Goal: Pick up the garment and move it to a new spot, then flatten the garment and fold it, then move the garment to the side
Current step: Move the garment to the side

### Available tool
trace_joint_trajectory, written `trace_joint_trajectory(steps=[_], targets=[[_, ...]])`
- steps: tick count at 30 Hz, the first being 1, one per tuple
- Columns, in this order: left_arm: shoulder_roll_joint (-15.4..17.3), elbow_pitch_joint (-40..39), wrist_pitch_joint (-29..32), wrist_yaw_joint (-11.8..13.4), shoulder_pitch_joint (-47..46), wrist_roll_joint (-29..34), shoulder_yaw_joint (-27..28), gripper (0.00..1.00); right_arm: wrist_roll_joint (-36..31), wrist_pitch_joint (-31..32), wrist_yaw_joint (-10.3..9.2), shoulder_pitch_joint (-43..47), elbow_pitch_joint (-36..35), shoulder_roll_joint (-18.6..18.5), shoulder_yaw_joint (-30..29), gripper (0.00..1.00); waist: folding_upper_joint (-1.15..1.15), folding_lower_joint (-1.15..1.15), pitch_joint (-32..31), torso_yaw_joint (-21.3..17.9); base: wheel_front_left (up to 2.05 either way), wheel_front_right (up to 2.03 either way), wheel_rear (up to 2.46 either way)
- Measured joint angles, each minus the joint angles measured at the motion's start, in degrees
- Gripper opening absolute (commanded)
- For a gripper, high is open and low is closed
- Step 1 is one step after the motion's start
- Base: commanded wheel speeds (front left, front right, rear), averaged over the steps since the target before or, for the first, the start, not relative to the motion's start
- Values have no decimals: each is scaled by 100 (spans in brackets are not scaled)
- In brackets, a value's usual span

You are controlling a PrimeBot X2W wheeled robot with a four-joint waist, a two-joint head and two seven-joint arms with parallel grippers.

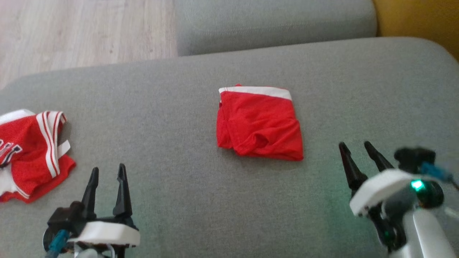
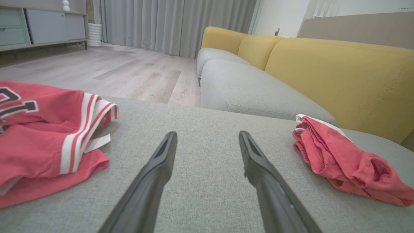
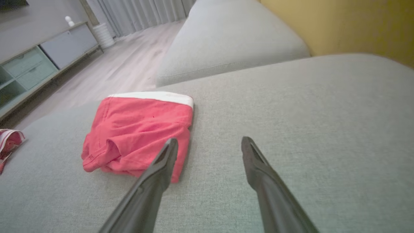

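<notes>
A red garment [image 1: 258, 122] with a white waistband lies folded into a rough square in the middle of the grey cushion [image 1: 161, 89]. It sits off to the right in the left wrist view [image 2: 339, 158]. In the right wrist view the garment [image 3: 139, 132] lies just left of my left-hand finger. My left gripper [image 1: 108, 167] [image 2: 207, 134] hovers open over bare cushion at the near left, well apart from the garment. My right gripper [image 1: 355, 144] [image 3: 209, 139] stands open at the near right, a short way from the garment's near right corner. Nothing is between either pair of fingers.
A red jersey [image 1: 32, 150] [image 2: 42, 142] with white stripes lies bunched at the cushion's left edge, close to my left gripper. A second grey cushion [image 1: 272, 21] lies beyond, with a yellow backrest [image 1: 419, 18] at the right. Wooden floor [image 1: 71, 32] lies past the far left edge.
</notes>
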Motion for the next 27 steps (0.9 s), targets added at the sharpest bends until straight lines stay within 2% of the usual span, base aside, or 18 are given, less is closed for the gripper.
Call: trace_joint_trajectory(steps=[2,8,12,17,21,22,23,24,27], targets=[[-3,-14,0,-4,-35,0,-7,100,44,222,0,-174,81,10,-1,100,0,0,67,15,0,0,0],[-19,-101,0,-75,-661,60,-203,100,200,1012,0,-1709,920,48,-108,100,0,2,553,199,0,0,0],[-45,-196,-1,-101,-954,149,-282,100,336,1069,0,-2298,1660,53,-118,100,0,1,859,415,0,0,0],[-52,-202,-1,-151,-1056,151,-350,100,486,1195,0,-2565,2606,57,52,100,0,2,1167,684,0,0,0],[-60,-188,-1,-156,-1059,151,-344,100,483,1176,0,-2872,2971,29,183,100,0,0,1318,795,0,0,0],[-65,-179,-1,-156,-1059,152,-341,100,485,1177,0,-2964,3042,23,245,67,0,1,1335,798,0,0,0],[-65,-169,0,-156,-1058,152,-325,100,504,1177,0,-3033,3099,20,327,15,0,1,1341,781,0,0,0],[-66,-169,-1,-156,-1057,152,-305,100,531,1179,0,-3083,3144,16,426,0,0,0,1342,755,0,0,0],[-68,-183,-1,-157,-1054,180,-214,100,453,1221,0,-3099,3138,16,732,0,0,0,1332,618,0,0,0]])
